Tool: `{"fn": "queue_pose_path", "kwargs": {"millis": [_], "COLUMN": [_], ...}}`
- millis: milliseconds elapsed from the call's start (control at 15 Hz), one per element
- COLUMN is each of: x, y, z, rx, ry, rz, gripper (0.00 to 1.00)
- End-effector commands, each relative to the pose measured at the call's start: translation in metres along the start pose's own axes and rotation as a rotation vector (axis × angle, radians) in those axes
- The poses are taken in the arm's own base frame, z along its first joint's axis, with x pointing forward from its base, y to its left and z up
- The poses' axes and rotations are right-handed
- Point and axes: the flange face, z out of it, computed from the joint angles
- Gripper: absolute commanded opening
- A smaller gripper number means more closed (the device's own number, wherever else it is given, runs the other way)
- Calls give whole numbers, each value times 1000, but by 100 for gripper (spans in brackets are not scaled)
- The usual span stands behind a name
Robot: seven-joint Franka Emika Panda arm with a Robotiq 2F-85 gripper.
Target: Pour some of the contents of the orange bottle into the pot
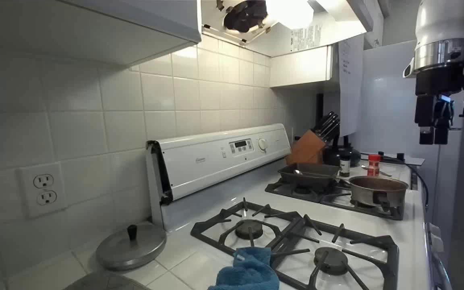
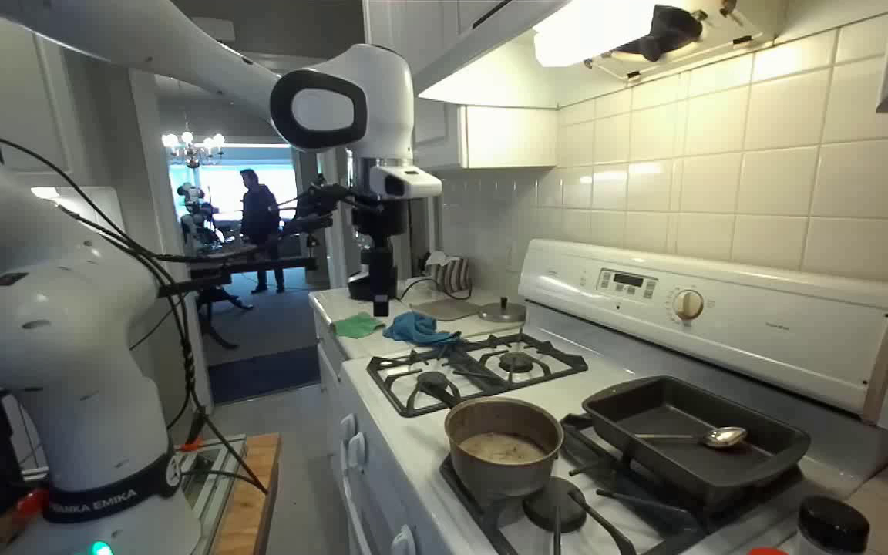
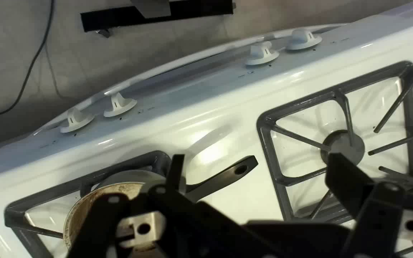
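The orange bottle, small and orange-red with a red cap, stands upright on the counter behind the pot in an exterior view. Only an orange-red sliver of its top shows at the bottom edge in an exterior view. The steel-grey pot sits on a front burner; its brownish inside holds some pale contents. In the wrist view the pot is partly hidden by my gripper. My gripper is open and empty, fingers down, high above the stove; it also shows in both exterior views.
A dark pan with a spoon stands beside the pot. A knife block and a small dark-capped bottle are near it. A blue cloth and grey lid lie beyond the other burners. A range hood hangs above.
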Motion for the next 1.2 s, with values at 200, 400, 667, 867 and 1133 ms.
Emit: {"fn": "queue_pose_path", "kwargs": {"millis": [200, 400, 667, 867, 1133], "x": [0, 0, 23, 36, 50], "y": [0, 0, -10, -17, -12], "z": [0, 0, 9, 19, 31], "rx": [0, 0, 23, 49, 63], "ry": [-1, -1, 39, 72, 97], "rz": [0, 0, 157, 256, 297], "gripper": [100, 100, 100, 100, 100]}}
